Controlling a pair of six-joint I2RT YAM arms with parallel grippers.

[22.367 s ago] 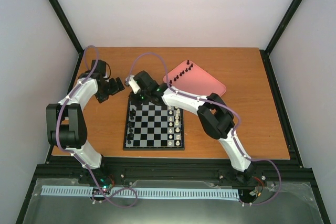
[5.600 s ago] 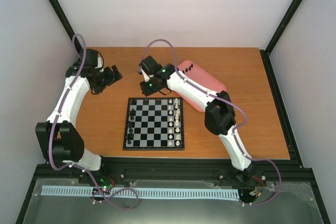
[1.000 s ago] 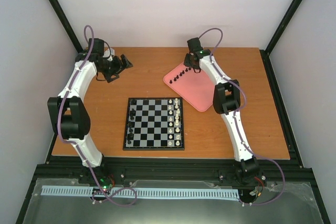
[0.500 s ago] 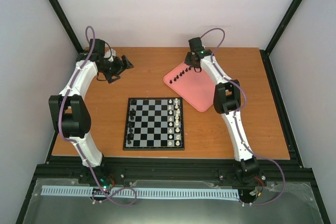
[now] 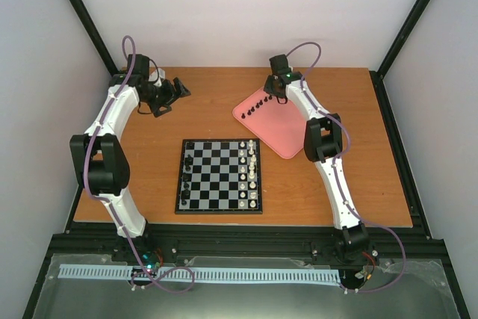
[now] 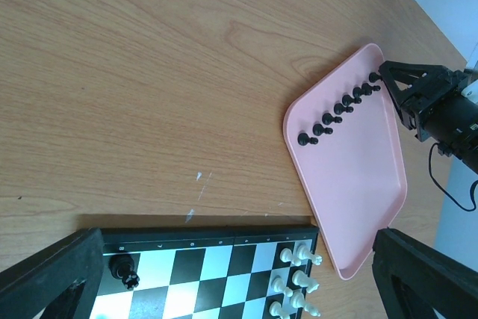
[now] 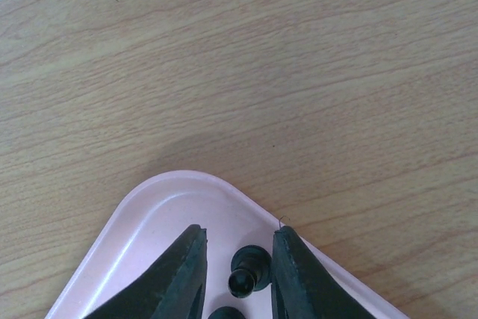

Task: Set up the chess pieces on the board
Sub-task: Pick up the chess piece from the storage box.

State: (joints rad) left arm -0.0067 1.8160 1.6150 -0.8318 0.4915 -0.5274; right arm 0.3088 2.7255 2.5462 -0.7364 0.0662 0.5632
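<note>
Left wrist shows tiny, round-headed black chess pieces point(image 6: 302, 139).

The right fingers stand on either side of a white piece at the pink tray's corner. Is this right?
No. The piece between the right fingers is black, not white; the right wrist view shows it at the pink tray's corner.

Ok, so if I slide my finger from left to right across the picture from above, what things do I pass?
left gripper → chessboard → pink tray
</note>
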